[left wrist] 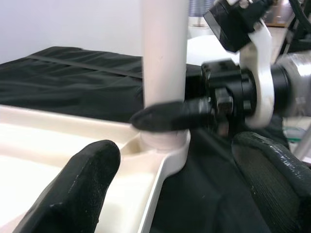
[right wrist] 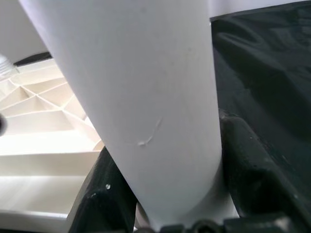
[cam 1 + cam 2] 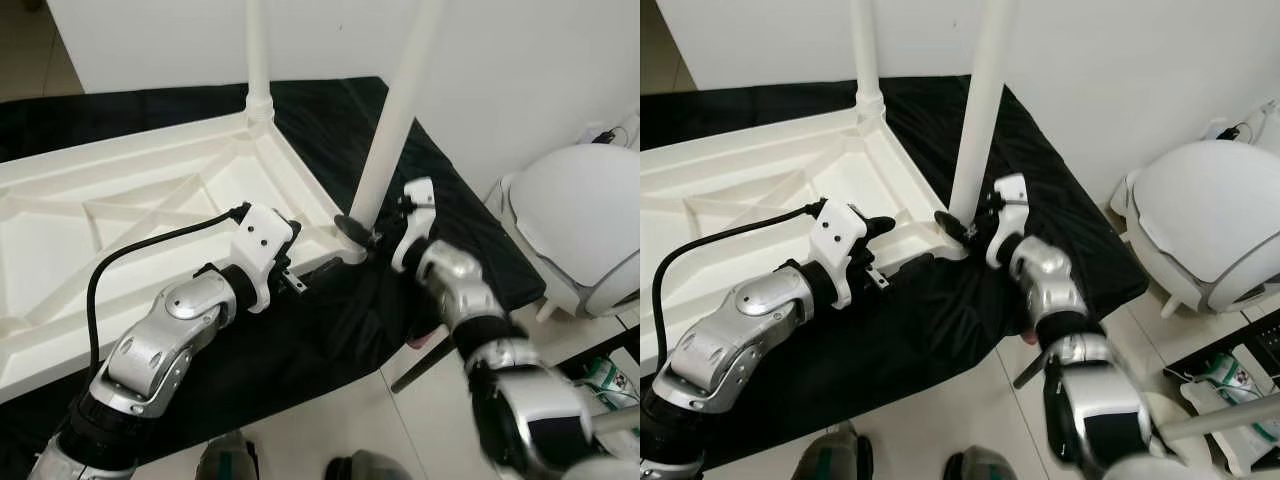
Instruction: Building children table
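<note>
Here the white tabletop (image 3: 120,230) lay upside down on a black cloth (image 3: 330,330). The right gripper (image 3: 362,232) clasped the near table leg (image 3: 395,120) at its corner socket. The left gripper (image 3: 300,275) hovered beside that corner, fingers (image 1: 92,170) spread, holding nothing.

The upturned tabletop (image 3: 120,230) was smooth white plastic with a slight sheen, and so was the leg (image 3: 392,130) between the right claw's (image 3: 362,232) matt, finely textured black fingers (image 2: 252,165). Beneath it lay creased, matt black cloth (image 3: 300,350). The arms' (image 3: 165,345) casings were glossy silver.
</note>
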You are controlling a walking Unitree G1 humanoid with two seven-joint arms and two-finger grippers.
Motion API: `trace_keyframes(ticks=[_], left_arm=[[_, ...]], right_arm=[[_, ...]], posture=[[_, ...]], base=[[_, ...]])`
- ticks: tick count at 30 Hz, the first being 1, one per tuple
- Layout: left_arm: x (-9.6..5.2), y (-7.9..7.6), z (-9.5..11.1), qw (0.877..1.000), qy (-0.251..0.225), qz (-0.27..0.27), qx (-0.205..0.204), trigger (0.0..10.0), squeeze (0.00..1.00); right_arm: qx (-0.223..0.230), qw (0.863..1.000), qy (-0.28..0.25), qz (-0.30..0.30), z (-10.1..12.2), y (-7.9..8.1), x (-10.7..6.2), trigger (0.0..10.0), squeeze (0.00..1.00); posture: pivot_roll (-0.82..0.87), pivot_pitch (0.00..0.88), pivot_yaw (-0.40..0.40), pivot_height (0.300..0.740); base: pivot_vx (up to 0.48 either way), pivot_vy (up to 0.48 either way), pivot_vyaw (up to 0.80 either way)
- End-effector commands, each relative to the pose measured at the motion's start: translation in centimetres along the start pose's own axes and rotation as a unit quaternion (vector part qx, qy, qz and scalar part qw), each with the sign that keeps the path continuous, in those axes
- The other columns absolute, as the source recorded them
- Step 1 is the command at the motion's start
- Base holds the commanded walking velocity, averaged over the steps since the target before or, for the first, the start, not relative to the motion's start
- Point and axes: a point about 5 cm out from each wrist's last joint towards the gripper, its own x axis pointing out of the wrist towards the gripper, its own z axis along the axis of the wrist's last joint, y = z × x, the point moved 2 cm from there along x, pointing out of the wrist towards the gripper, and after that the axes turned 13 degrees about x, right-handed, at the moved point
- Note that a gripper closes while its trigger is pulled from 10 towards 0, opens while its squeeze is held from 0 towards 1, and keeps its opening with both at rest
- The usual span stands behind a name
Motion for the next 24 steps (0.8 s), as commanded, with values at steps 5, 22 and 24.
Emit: trace_keyframes(ticks=[5, 22, 24], left_arm=[[0.21, -0.86, -0.11, 0.999, -0.003, -0.038, -0.002, 10.0, 0.0], [0.16, -1.09, -0.27, 0.999, 0.0, -0.043, -0.002, 10.0, 0.0], [0.16, -1.09, -0.28, 0.999, 0.0, -0.042, -0.003, 10.0, 0.0]], right_arm=[[0.028, 0.994, -0.028, -0.102, -0.43, 0.97, 0.41, 10.0, 0.0], [0.065, 0.97, -0.037, -0.233, -0.5, 1.23, -0.36, 10.0, 1.0], [0.065, 0.969, -0.037, -0.233, -0.46, 1.26, -0.37, 10.0, 1.0]], posture=[[0.01, 0.0, -0.079, 0.74], [0.02, 0.0, -0.083, 0.74], [0.02, 0.0, -0.083, 0.74]], base=[[0.0, 0.0, 0.0], [0.0, 0.0, 0.0], [0.0, 0.0, 0.0]])
